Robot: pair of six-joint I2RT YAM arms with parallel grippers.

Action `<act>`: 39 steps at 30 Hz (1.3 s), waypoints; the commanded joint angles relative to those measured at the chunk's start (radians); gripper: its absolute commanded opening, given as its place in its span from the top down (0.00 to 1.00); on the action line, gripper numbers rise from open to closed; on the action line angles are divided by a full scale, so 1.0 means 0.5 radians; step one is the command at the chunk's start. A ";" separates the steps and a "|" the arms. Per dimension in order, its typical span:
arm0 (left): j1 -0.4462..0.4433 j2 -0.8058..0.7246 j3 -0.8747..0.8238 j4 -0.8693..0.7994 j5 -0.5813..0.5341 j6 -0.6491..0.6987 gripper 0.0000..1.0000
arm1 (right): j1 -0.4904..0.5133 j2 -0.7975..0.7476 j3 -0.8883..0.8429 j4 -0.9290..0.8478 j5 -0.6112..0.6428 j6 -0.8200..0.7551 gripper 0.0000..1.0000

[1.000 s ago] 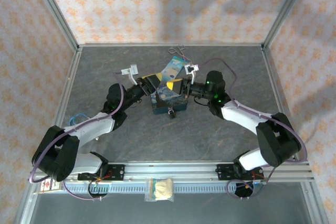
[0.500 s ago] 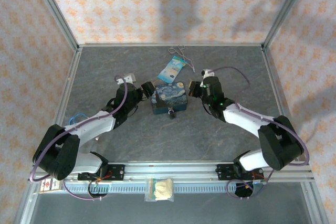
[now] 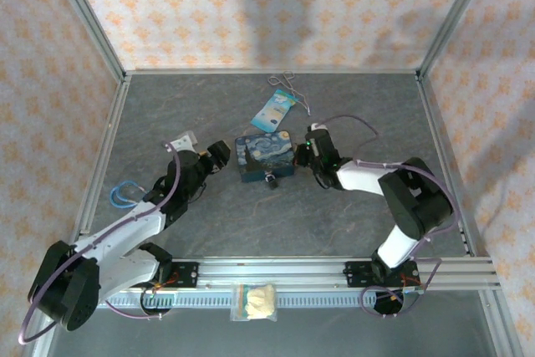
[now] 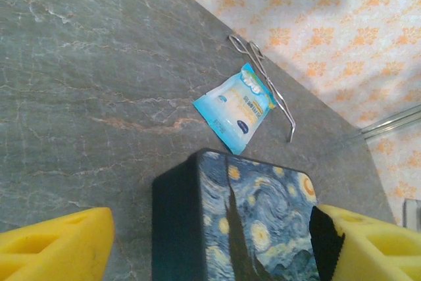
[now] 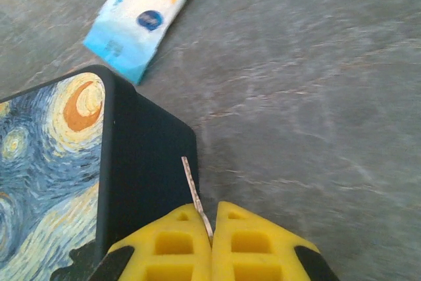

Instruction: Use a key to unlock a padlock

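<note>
- Right end effector: yellow fingers pressed together, pinching the key. The thin silvery blade sticks out forward from between the tips.
- The key blade lies across the dark side wall of the starry-night tin, close to a corner. Can't tell whether metal touches the tin.
- In the top view the right end effector sits low, just beside the tin's right end, with the arm folded in from the right.
- Left end effector: fingers spread wide, nothing between the pads. One yellow finger sits at each lower corner of the wrist view, with the tin's end face framed between them further ahead.
- In the top view the left end effector is near the tin's left end but apart from it.
- Padlock: tiny dark body on the tabletop, right against the tin's near long side and toward its right half. It's too small to read the shackle state.
- Neither end effector touches the padlock; the key is apart from it, round the tin's right corner.
- The tin lies flat mid-tabletop, painted face up.
- A light-blue packet lies flat just beyond the tin, and bent metal tweezers lie beside the packet on its far side, near the back wall.
</note>
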 commanded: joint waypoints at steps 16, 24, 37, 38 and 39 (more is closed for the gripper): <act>-0.194 -0.408 -0.234 -0.382 0.249 -0.481 0.24 | 0.269 0.393 0.658 -0.081 -0.011 0.042 1.00; -0.408 -0.172 -0.330 -0.256 0.337 -0.588 0.24 | 0.181 0.131 0.557 -0.203 0.036 -0.076 1.00; -0.424 0.476 -0.186 0.267 0.092 -0.351 0.33 | 0.094 -0.212 0.218 -0.114 0.051 -0.044 1.00; -0.425 0.529 -0.174 0.313 0.090 -0.316 0.33 | 0.094 -0.228 0.196 -0.108 0.058 -0.041 1.00; -0.424 0.576 -0.163 0.351 0.094 -0.289 0.34 | 0.091 -0.243 0.179 -0.105 0.066 -0.039 1.00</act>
